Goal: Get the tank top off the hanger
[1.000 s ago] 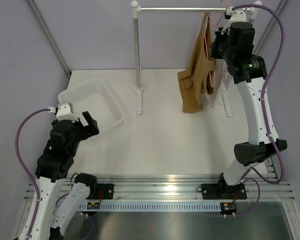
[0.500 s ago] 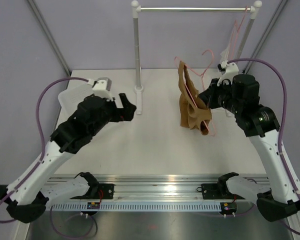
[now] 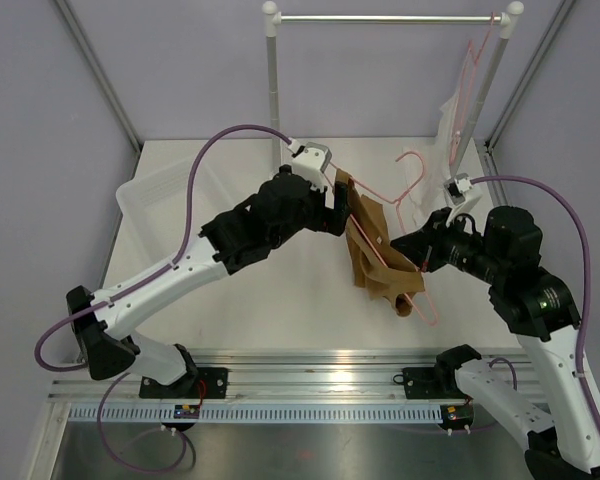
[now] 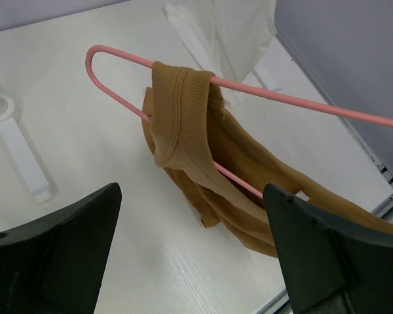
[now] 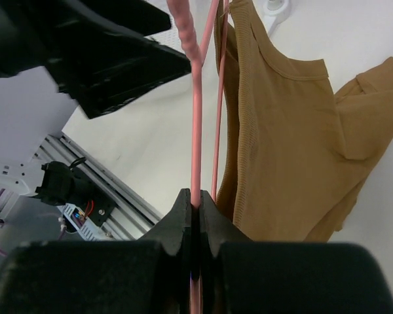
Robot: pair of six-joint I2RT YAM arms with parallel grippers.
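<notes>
1. Since half a sec ago: tank top + hanger have come lower and nearer mid-table. L arm has swung across from the tray side to meet them.
2. Tank top now hangs off the hanger, in the air over the table, centre-right. One strap is looped over the hanger's rounded end (L wrist view).
3. R gripper is clenched on the hanger wire, holding it tilted.
4. L gripper is spread wide with nothing in it. Its jaws frame the strap end, clear of the fabric.
5. Step, by my read: L reach for the strap; pull-off not begun.
6. Next move calls for L to pinch fabric only, not wire, then draw the strap off past the rounded end while R holds firm.
7. White garment hangs on the rail behind, well apart.
</notes>
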